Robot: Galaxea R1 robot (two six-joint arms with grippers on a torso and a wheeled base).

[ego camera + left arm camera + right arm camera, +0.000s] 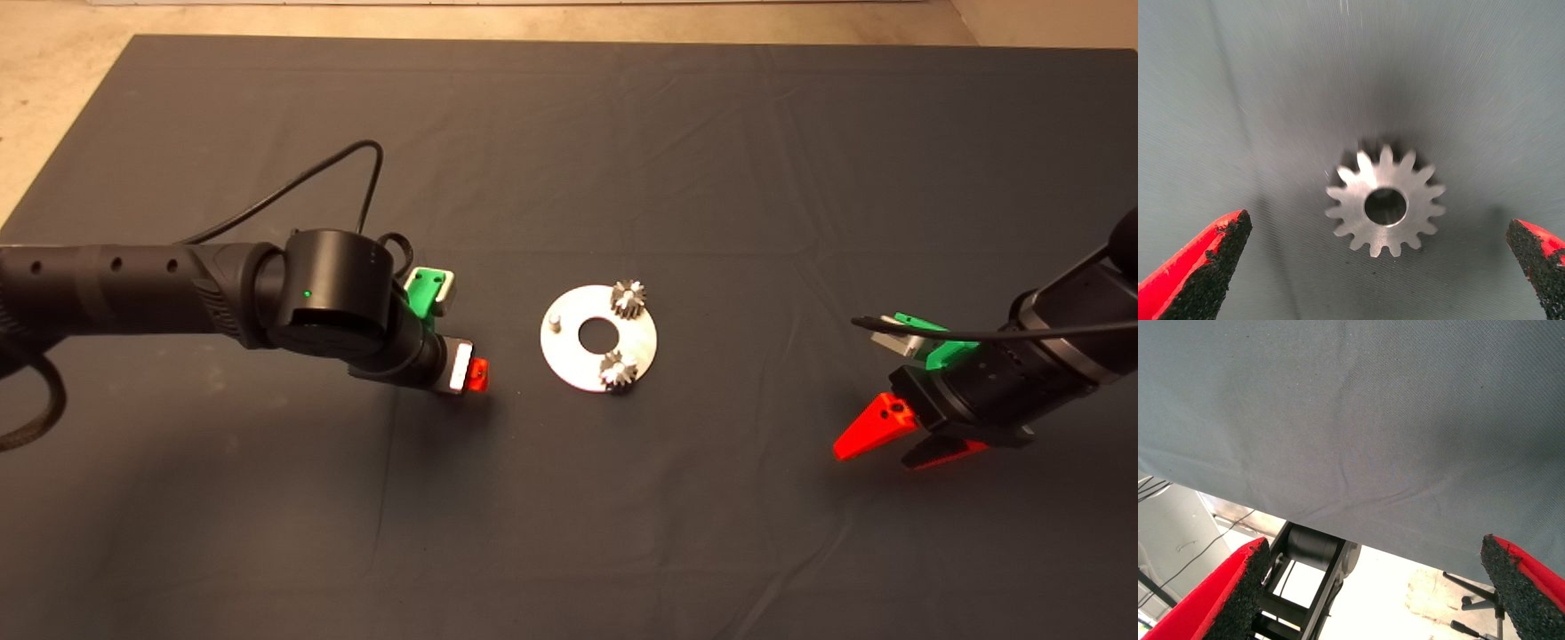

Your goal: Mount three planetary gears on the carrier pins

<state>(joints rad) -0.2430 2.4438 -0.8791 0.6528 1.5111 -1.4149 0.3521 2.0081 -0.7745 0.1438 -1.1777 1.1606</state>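
Observation:
The shiny round disc [578, 364] lies mid-mat. Two planetary gears sit on its carrier pins, one at the far right side [629, 300] and one at the near right side [618, 370]. A bare carrier pin [554, 320] stands on its left side. My left gripper [469, 373] hangs over the mat just left of the disc, pointing down. In the left wrist view it [1377, 227] is open, with a third planetary gear [1355, 203] lying flat on the mat between the spread fingers, untouched. This gear is hidden under the gripper in the head view. My right gripper [876, 458] stands open at the right.
A black cable [338, 173] loops from the left arm over the mat. The right wrist view shows the right gripper [1375, 550] above the mat's edge [1338, 520], with the floor and a stand beyond.

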